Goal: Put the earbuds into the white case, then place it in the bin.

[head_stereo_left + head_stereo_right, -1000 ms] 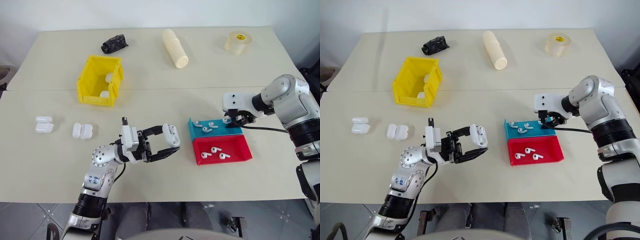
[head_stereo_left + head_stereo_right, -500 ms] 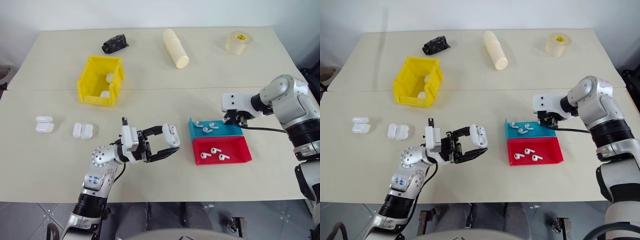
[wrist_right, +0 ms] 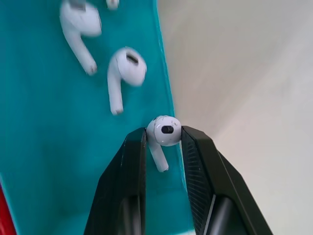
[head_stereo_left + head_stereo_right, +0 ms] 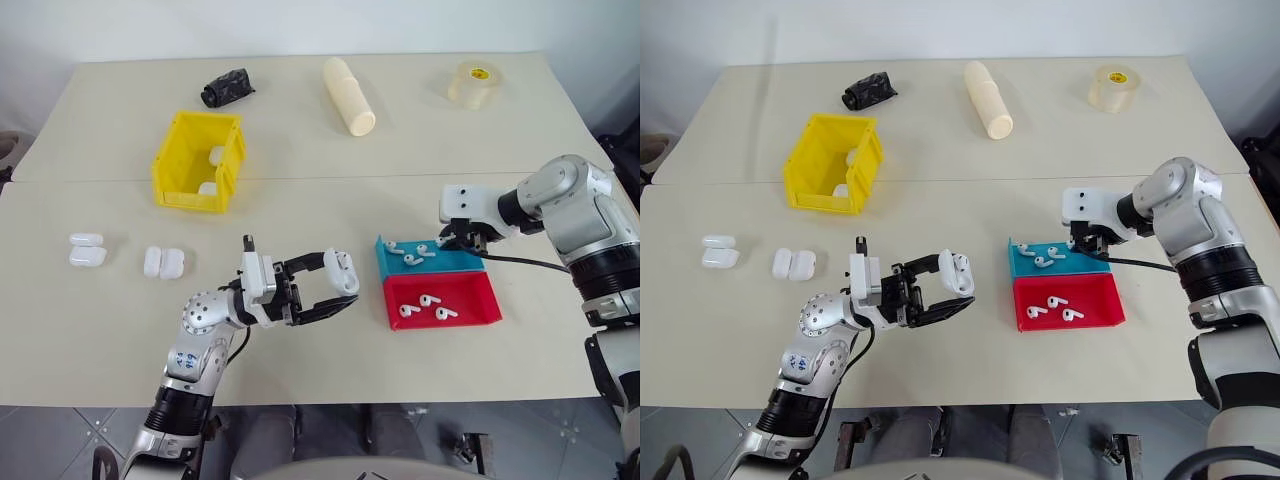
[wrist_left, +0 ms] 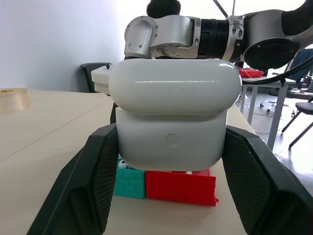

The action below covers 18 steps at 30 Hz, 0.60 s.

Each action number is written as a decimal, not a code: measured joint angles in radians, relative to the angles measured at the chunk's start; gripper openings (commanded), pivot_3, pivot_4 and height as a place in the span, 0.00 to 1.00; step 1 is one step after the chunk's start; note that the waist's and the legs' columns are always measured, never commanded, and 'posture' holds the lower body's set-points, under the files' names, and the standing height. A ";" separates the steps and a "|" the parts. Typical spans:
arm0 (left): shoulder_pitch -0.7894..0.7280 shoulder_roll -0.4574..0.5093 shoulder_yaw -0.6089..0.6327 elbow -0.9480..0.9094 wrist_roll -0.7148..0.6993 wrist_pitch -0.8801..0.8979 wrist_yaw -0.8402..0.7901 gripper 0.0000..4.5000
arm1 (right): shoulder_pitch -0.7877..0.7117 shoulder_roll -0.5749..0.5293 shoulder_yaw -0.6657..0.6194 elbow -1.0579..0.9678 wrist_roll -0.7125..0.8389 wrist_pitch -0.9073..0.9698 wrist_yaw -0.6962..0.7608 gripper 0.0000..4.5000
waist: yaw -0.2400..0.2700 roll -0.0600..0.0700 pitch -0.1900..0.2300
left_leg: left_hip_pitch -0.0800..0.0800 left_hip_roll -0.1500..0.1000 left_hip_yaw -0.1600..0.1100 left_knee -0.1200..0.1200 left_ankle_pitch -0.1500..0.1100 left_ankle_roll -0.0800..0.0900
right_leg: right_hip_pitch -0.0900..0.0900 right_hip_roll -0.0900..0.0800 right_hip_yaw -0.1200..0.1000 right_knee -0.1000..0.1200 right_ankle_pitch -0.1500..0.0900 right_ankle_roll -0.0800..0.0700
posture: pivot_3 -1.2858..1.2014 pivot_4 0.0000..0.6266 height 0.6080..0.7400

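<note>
One earbud [image 3: 164, 132] pinched in right jaws [image 3: 164, 147] above teal tray [image 4: 455, 261], counter's right side. Left jaws [image 4: 338, 293] clamp white case [image 4: 342, 272], lid open. Next: seat earbud.

Glossy smooth white plastic case [image 5: 173, 120]; glossy earbud [image 3: 163, 134]; matt textured black claw fingers [image 5: 90, 183].

Seven earbuds [image 3: 164, 131], seven white cases [image 4: 342, 270], two trays [image 4: 455, 260], one bin [image 4: 175, 170]
</note>
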 measured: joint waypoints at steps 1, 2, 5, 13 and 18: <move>0.000 0.001 0.000 0.000 0.000 0.003 0.001 0.62 | 0.001 -0.002 -0.010 -0.012 0.009 0.008 -0.001 0.24 | 0.000 0.000 0.000 | 0.000 0.000 0.000 0.000 0.000 0.000 | 0.000 0.000 0.000 0.000 0.000 0.000 | 0.52 0.24 1.00; -0.002 0.002 0.000 -0.001 0.000 0.008 0.001 0.62 | 0.003 -0.007 -0.022 -0.029 0.019 0.015 -0.001 0.24 | 0.000 0.000 0.000 | 0.000 0.000 0.000 0.000 0.000 0.000 | 0.000 0.000 0.000 0.000 0.000 0.000 | 0.52 0.24 1.00; -0.013 0.008 0.001 -0.002 0.000 0.017 0.004 0.62 | 0.029 -0.009 -0.100 -0.100 0.090 0.084 -0.006 0.24 | 0.004 0.000 0.000 | 0.000 0.000 0.000 0.000 0.000 0.000 | 0.000 0.000 0.000 0.000 0.000 0.000 | 0.52 0.24 1.00; -0.075 0.009 0.019 0.004 -0.011 0.062 0.011 0.62 | 0.253 0.073 -0.396 -0.408 0.467 0.313 -0.034 0.24 | 0.009 0.000 0.000 | 0.000 0.000 -0.001 0.001 0.000 0.000 | 0.001 0.000 -0.001 0.000 0.000 0.000 | 0.52 0.24 1.00; -0.138 0.002 0.041 0.035 -0.034 0.118 0.026 0.62 | 0.441 0.274 -0.589 -0.670 0.786 0.458 -0.210 0.24 | 0.007 0.000 0.000 | 0.000 0.000 -0.002 0.001 0.000 0.000 | 0.001 0.000 -0.001 0.003 0.000 0.000 | 0.52 0.24 1.00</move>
